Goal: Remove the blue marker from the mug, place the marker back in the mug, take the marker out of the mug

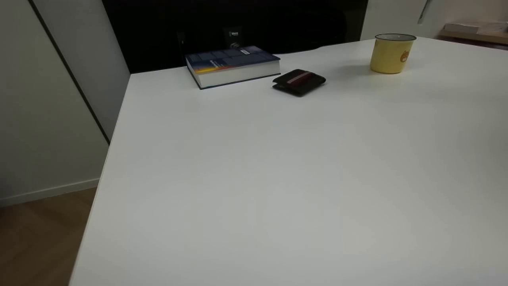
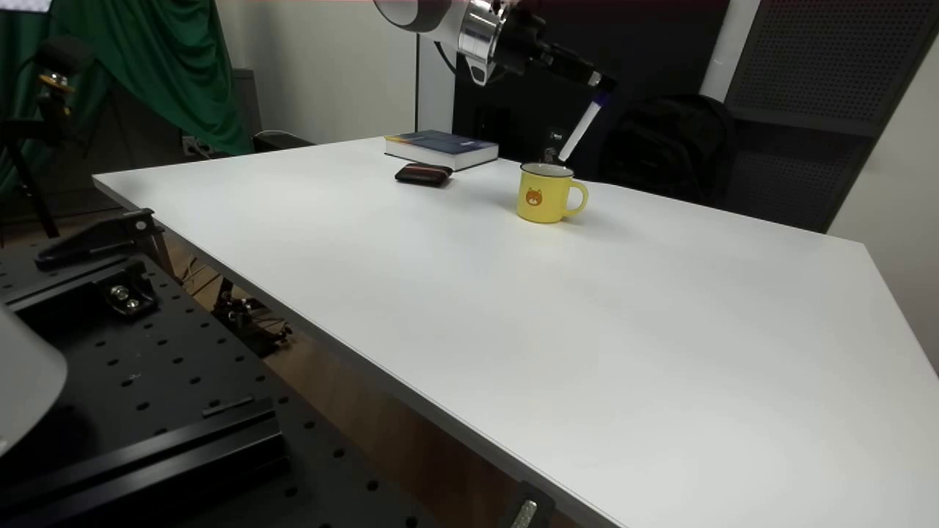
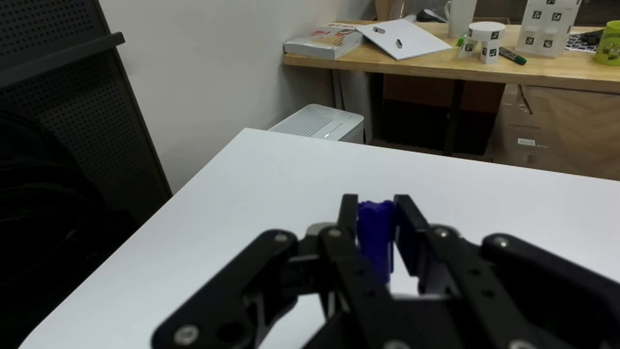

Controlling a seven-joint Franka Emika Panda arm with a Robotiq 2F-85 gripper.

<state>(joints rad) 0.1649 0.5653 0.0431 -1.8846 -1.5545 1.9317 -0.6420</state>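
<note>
Blue marker (image 2: 582,132) aslant, tight in the end effector (image 3: 376,206), cap (image 3: 376,235) partly hidden by the fingers (image 3: 408,218).

Depths of the mug (image 2: 546,196) hidden

A smooth sheen is being shown by the table (image 2: 557,315), enamel-like gloss by the yellow mug (image 2: 544,196), smooth plastic by the blue marker (image 2: 581,133); a matt finish is being shown by the gripper (image 3: 376,206), paper by the book (image 1: 239,74) at its page edges, draped cloth by the green curtain (image 2: 169,70)
</note>
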